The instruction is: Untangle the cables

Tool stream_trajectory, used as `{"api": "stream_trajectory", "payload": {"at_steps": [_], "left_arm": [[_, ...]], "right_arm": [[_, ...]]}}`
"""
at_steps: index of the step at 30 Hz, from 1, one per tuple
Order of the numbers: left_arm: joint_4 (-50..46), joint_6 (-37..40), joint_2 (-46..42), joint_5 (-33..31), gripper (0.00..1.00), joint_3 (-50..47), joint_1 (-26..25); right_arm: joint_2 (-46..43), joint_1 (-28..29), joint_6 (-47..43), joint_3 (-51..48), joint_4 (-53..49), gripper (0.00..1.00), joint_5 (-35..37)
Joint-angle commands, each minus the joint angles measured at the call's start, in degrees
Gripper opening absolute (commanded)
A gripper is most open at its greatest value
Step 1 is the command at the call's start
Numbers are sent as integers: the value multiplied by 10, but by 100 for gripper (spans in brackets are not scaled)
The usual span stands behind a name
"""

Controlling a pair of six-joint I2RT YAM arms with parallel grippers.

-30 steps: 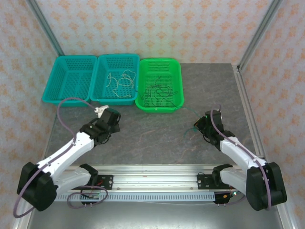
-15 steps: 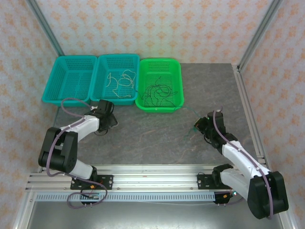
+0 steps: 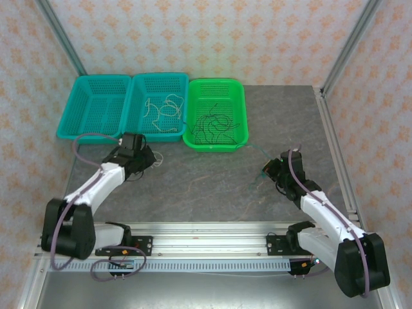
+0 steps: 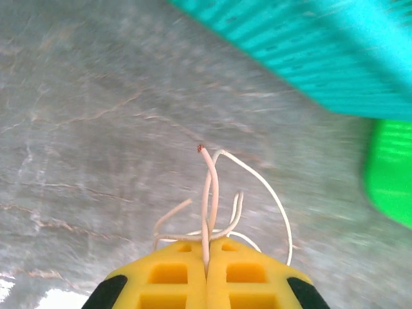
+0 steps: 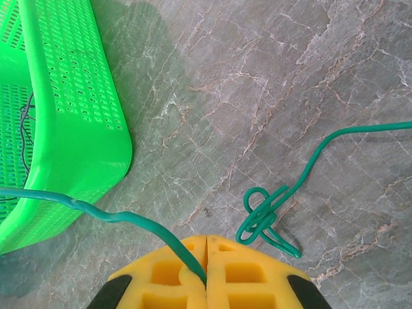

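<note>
The cream-white wire is clamped between the closed fingers of the left gripper. In the left wrist view its long axis runs straight away from the fingertips. The bare end points forward, toward the teal wall ahead, and thin loops bend out on both sides. From above, this wire is a small curl just to the right of the left gripper, over the table near the middle basket.

The green wire is pinched in the right gripper, whose fingers are pressed together on it. One part runs left toward the green basket. The other part makes a small knot on the table, and its tail goes off to the right. In the top view the green wire lies on a diagonal, from the near right corner of the green basket to the right gripper.

The left teal basket holds nothing I can make out. The middle teal basket holds loose cream wires, and the green basket holds black wires.

Half a second ago the left arm was folded tighter and no cream curl showed beside its gripper — now the arm is stretched out more. The right arm has hardly moved, and what lies in the baskets looks the same.
</note>
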Motion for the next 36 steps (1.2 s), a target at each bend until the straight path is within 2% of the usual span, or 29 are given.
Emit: {"api": "stream_trajectory", "payload": {"at_steps": [1, 3, 6, 12, 15, 16, 17, 18, 19, 20, 22, 25, 28, 32, 36], "left_arm": [[-54, 6, -79, 40, 0, 57, 3], [-68, 21, -96, 24, 0, 109, 3], [-73, 54, -60, -19, 0, 199, 4], [-4, 66, 153, -23, 0, 361, 17], [-4, 63, 266, -35, 0, 459, 23], [-11, 63, 299, -35, 9, 492, 25], [-19, 62, 321, -34, 27, 517, 27], [-24, 62, 342, -26, 51, 540, 30], [-26, 63, 355, -13, 71, 556, 33], [-29, 60, 361, -4, 80, 563, 34], [-21, 54, 351, 22, 90, 554, 34], [25, 27, 288, 64, 96, 485, 32], [41, 13, 212, 89, 100, 425, 13], [8, 53, 127, 98, 100, 389, -62], [26, 114, 50, 106, 100, 333, -158]], "right_arm": [[-5, 4, -7, 14, -12, 0, 2], [-2, 4, -7, 15, -6, 0, 4], [4, 4, -6, 18, -1, 0, 3], [-2, 4, -10, 27, -12, 0, -18], [-19, 5, -25, 41, -40, 0, -43], [-28, 5, -35, 48, -54, 0, -48], [-37, 6, -44, 53, -68, 0, -51], [-49, 6, -50, 58, -83, 0, -52], [-61, 7, -53, 61, -94, 0, -52], [-73, 7, -52, 63, -101, 0, -55], [-96, 8, -30, 66, -95, 0, -81], [-106, 13, 12, 79, -61, 0, -121], [-89, 27, 37, 108, -38, 0, -130], [-39, 42, 68, 153, -13, 0, -152], [9, 57, 96, 196, 1, 0, -162]]}}
